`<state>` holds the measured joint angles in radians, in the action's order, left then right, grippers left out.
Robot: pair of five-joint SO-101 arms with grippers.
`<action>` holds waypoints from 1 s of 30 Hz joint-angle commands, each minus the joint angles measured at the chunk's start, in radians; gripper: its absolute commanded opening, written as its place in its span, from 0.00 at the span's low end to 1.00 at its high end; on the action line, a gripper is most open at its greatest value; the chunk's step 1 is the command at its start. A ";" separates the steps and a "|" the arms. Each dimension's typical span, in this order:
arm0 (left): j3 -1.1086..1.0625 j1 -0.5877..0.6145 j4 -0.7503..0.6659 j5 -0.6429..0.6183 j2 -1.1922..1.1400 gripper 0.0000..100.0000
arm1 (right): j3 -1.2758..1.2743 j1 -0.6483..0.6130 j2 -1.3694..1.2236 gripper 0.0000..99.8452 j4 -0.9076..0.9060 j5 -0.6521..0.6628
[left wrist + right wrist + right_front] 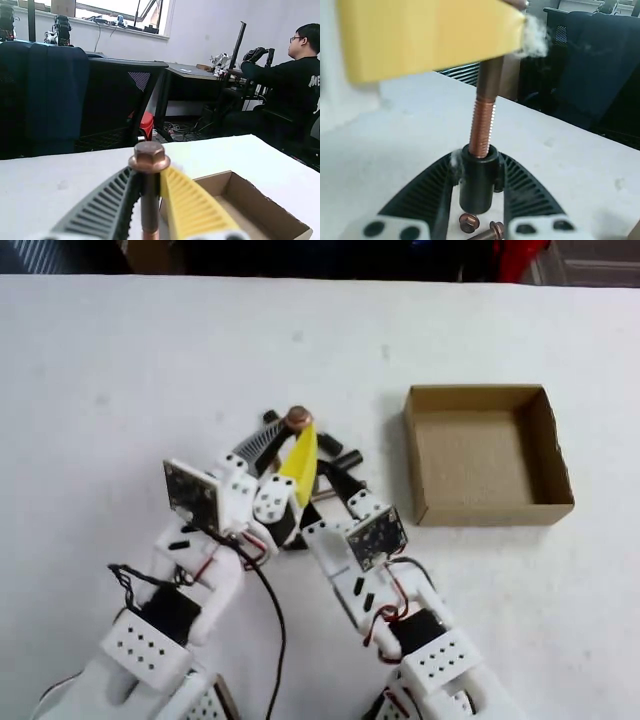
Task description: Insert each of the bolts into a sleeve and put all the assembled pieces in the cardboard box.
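Both are white printed plastic with chunky, blocky shells. The left arm (pixel 195 575) and right arm (pixel 345 565) each have a base block (pixel 140 648) dotted with a grid of little dark holes, black servo bodies (pixel 170 612) tucked in, and a small dark camera board (pixel 190 490) at the wrist. The left hand (pixel 148 172) is mismatched: one grey ribbed finger (pixel 107 200), one yellow finger (pixel 192 207). The right hand (pixel 479 165) has black ribbed fingers (pixel 422 192) on white mounts (pixel 387 230) with dark screw holes. A thin black cable (pixel 268 595) loops off the left arm, and there are red-and-white wires (pixel 385 612) on the right.
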<state>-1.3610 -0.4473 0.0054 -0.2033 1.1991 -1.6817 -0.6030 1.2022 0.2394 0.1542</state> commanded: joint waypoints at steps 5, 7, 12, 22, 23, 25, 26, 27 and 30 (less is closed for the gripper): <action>-0.081 -0.021 -0.038 0.000 0.025 0.02 | -0.008 -0.001 0.012 0.02 0.024 0.006; -0.094 -0.028 -0.038 0.000 0.027 0.02 | -0.008 -0.001 0.008 0.02 0.007 0.006; -0.121 -0.028 -0.037 0.000 0.027 0.02 | -0.008 -0.001 0.015 0.02 -0.039 0.012; -0.127 -0.024 -0.031 0.006 0.027 0.02 | -0.008 -0.001 0.010 0.02 -0.041 0.014; -0.127 -0.024 -0.031 0.006 0.027 0.02 | -0.008 -0.001 0.010 0.02 -0.041 0.014; -0.129 -0.022 -0.029 0.006 0.027 0.02 | -0.008 -0.001 0.010 0.02 -0.041 0.014; -0.130 -0.022 -0.029 0.006 0.027 0.02 | -0.008 -0.001 0.008 0.02 -0.041 0.014; -0.130 -0.021 -0.029 0.006 0.027 0.02 | -0.008 -0.001 0.008 0.02 -0.041 0.014; -0.129 -0.022 -0.003 0.006 0.027 0.02 | -0.008 0.001 0.008 0.02 -0.041 0.014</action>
<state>-1.4960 -0.4672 0.0054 -0.2048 1.2037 -1.6817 -0.6061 1.2006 0.1979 0.1573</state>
